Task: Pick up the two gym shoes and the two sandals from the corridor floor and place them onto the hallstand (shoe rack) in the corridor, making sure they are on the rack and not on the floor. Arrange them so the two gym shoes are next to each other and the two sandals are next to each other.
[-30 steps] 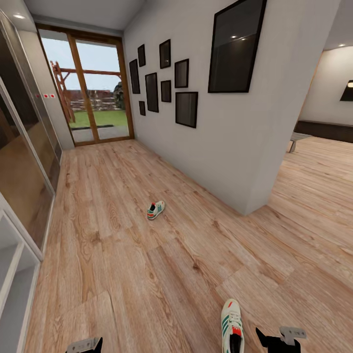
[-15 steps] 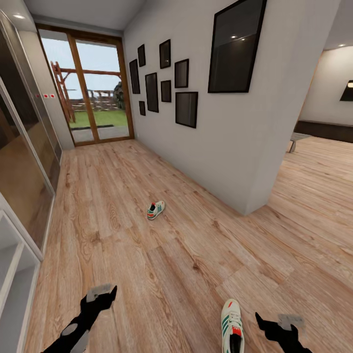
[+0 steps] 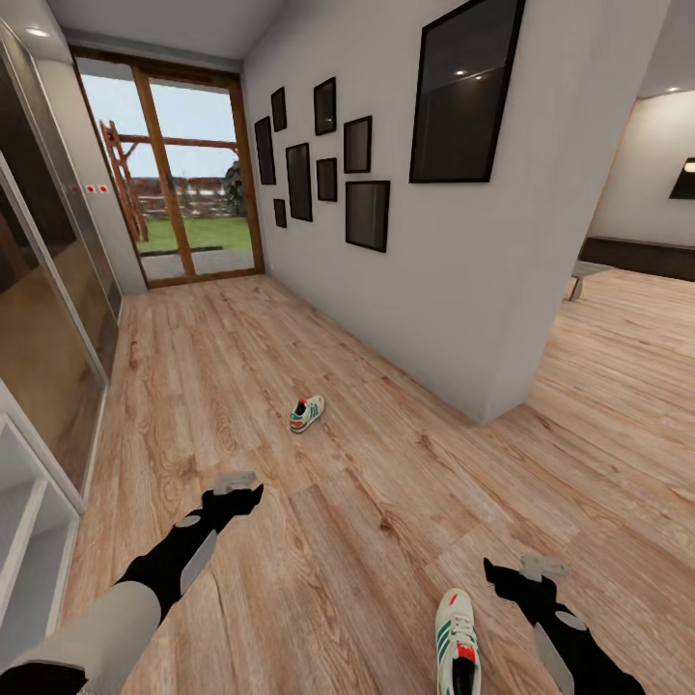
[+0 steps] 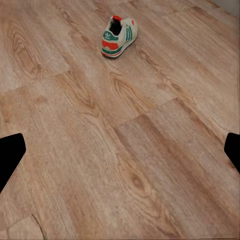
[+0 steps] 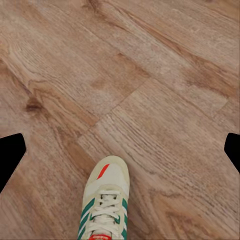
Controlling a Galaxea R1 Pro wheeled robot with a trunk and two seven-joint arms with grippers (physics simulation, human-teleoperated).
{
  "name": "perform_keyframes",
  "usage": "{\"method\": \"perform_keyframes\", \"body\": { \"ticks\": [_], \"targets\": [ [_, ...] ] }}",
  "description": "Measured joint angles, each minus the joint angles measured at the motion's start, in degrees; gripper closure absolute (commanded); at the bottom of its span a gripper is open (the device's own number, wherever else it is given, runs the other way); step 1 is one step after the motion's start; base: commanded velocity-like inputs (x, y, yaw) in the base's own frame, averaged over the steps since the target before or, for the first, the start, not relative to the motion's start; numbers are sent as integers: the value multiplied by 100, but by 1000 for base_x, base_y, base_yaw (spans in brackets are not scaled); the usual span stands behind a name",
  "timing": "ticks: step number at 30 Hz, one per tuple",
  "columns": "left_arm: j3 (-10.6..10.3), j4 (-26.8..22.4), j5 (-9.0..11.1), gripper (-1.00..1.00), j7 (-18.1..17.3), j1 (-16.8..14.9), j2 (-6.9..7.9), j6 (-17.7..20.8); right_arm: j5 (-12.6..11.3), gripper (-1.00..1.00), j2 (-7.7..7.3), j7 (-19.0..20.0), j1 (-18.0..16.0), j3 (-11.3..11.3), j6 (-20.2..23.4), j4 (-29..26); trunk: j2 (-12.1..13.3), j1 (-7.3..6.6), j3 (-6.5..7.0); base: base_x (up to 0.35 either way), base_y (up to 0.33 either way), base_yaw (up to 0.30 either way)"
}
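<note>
A white gym shoe [image 3: 457,642] lies on the corridor floor [image 3: 367,502] just beside the right gripper [image 3: 509,583], toe pointing up the hall; in the right wrist view the same shoe [image 5: 105,207] sits between and just short of the gripper's two dark fingertips [image 5: 11,155], which stand wide apart with nothing between them. Its mate, the second gym shoe [image 3: 306,413], rests well apart from it further up the corridor, out ahead of the left gripper [image 3: 236,497], heel toward the robot; the left wrist view shows that shoe [image 4: 119,37] far beyond fingertips [image 4: 10,157] that are likewise spread and empty. Both shoes sit upright on light brown wood-grain planks. Relative to the near shoe, the pale open shelves of the hallstand [image 3: 24,541] stand off toward the robot's left, a white wall hung with black picture frames [image 3: 367,214] rises ahead on the right, and a glazed door [image 3: 179,174] closes the far end (lawn and a wooden frame visible outside). The shoes are cream with green side stripes, white laces, and red-orange patches on heel and tongue.
</note>
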Motion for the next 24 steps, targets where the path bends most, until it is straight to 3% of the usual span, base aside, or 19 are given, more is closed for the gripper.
{"method": "perform_keyframes", "body": {
  "ticks": [1, 5, 6, 11, 16, 24],
  "targets": [
    [10, 12, -470, -100, 8, -57, -53, 102, -3, -100, 13, 1, -7, 25, 139, -316, 0, 0, 1, 0, 0, 0],
    [27, 16, -707, -100, 12, -60, -65, 128, 0, -100, 42, -5, -9, 177, 184, -487, 0, 0, 0, 0, 0, 0],
    [32, 17, -758, -100, 11, -56, -66, 124, 1, -100, 55, -12, -12, 305, 194, -536, 0, 0, 0, 0, 0, 0],
    [54, 8, -799, -100, -8, -38, -46, 88, 4, -100, 74, -16, -15, 623, 203, -583, 0, 0, 0, 0, 0, 0],
    [40, 1, -811, -100, 0, -33, -59, 81, 12, -100, 78, -18, -12, 700, 198, -557, 0, 0, 0, 0, 0, 0],
    [24, -81, -846, -100, -23, -25, -231, 94, 11, -100, 72, -14, -8, 720, 179, 0, 0, 0, 0, 0, 0, 0]
  ]
}}
